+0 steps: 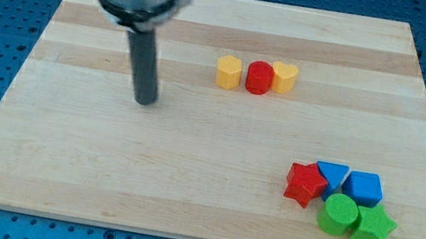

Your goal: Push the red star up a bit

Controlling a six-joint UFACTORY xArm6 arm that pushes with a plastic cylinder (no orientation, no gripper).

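The red star (305, 184) lies at the view's lower right, at the left end of a tight cluster of blocks. It touches a blue block (331, 175) on its right and a green cylinder (339, 214) below right. My tip (145, 101) rests on the board far to the view's left and above the star, with no block near it.
A second blue block (364, 187) and a green star-like block (374, 227) complete the cluster. A row of a yellow hexagon (228, 72), red cylinder (259, 78) and yellow heart (284, 77) sits at the upper middle. The wooden board (54, 171) ends just below the cluster.
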